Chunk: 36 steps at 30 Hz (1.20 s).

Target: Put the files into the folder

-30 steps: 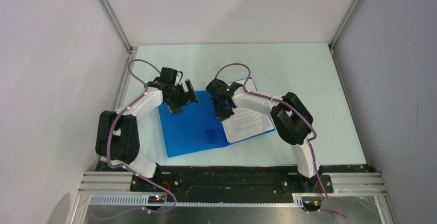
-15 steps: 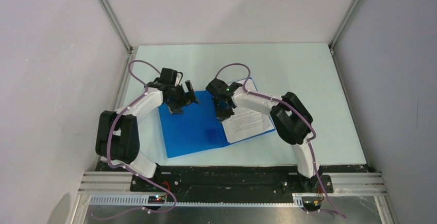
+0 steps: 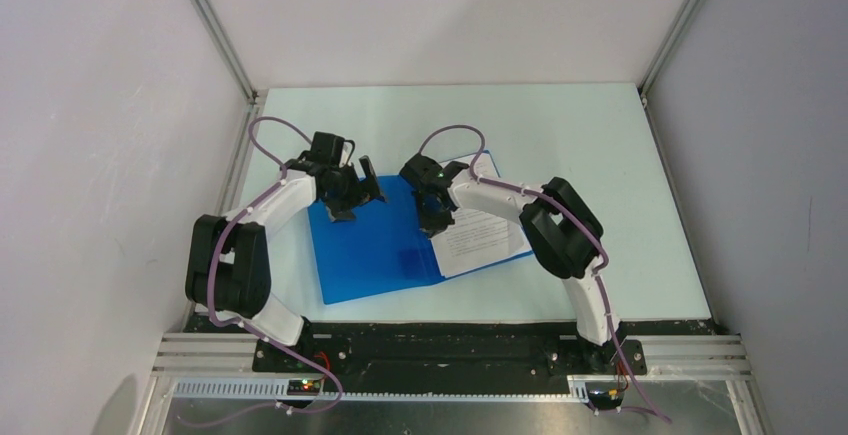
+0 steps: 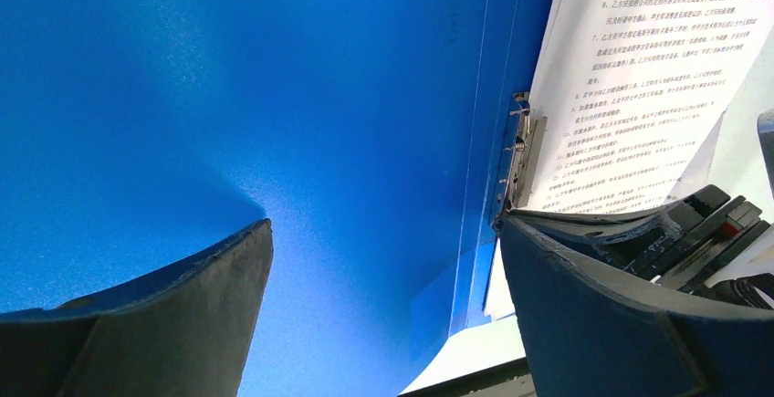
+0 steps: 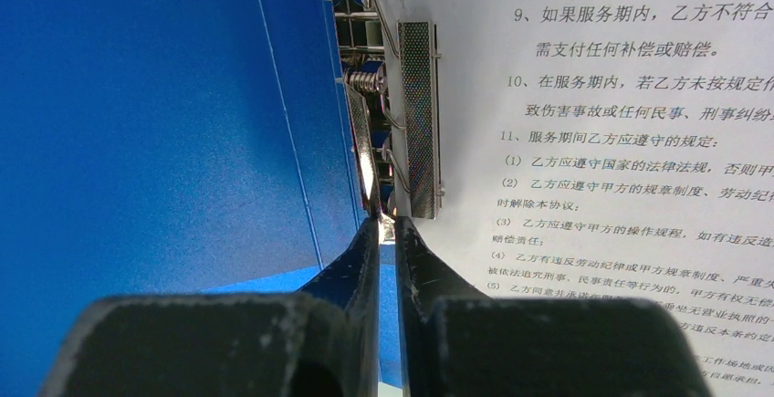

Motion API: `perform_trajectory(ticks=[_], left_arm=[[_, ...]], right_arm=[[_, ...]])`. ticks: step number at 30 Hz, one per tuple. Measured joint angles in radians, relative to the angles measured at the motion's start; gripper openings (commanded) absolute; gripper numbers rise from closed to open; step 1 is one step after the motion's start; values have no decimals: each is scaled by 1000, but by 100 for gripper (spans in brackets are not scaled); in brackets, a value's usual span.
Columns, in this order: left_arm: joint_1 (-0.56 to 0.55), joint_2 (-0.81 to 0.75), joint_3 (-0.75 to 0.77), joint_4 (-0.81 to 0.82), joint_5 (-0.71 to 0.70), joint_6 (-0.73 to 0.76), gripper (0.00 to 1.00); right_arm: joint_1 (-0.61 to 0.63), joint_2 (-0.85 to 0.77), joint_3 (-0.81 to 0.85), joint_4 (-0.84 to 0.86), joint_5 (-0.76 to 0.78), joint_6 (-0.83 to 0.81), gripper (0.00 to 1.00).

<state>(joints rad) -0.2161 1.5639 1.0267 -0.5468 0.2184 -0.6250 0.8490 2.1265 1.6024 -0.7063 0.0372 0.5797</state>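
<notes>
The folder (image 3: 375, 250) lies open at centre frame on the surface (image 3: 560, 145), with the files (image 3: 480, 240) on its right cover. The left end effector (image 4: 383, 224) gapes wide over the left cover. The right end effector (image 5: 387, 233) is closed, seemingly pinching the metal clip (image 5: 418, 114).
</notes>
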Motion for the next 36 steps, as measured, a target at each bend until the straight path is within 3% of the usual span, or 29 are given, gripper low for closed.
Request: perform_trajectory(ticks=[19,23,30,36], left_arm=[[-6,1,0,0,8,1,96],[-6,-50,3,-4,25,-8,96],[31,-272,87,-43,14,-15,97],[246,-518,-23,-87,-35,-16,98]], right_arm=[[5,-48,-28,7,-4,13,51],[-15,-118,-28,0,12,15,56],[-185,-357,-109,35,63,-4,58],[-443,-472,-336,66,60,-20,60]])
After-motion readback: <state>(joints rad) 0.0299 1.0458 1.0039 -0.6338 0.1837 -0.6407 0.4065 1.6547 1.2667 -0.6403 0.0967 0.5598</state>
